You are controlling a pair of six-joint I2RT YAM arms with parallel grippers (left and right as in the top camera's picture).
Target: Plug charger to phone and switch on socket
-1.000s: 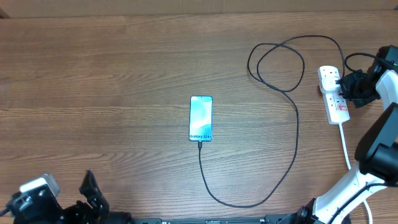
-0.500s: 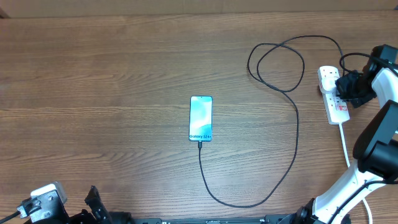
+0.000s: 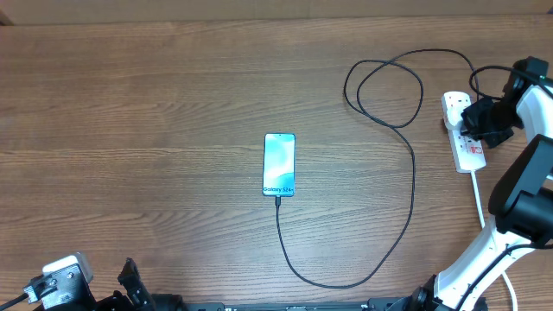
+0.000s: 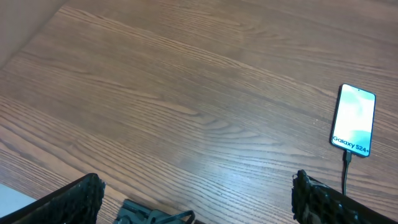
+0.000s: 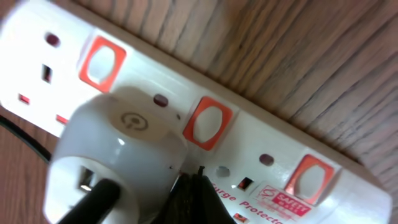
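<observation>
Since the right claw (image 5: 189, 196) looks clenched beside a red switch (image 5: 207, 122), the light, rigid socket (image 3: 469, 154) at the right edge of the desk (image 3: 155, 95) could skid; press straight down. Left claw (image 4: 196, 199) hangs released; charger (image 3: 411, 186) already joins phone (image 3: 279, 164).

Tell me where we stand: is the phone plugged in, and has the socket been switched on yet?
Done: the charger tip sits in the bottom edge of the phone, and its white plug is seated in the socket. In hand: the right gripper, shut, has its tip by the red switch beside that plug. Left: flipping it; I can't tell that it is on. The left gripper sits open, idle.
</observation>
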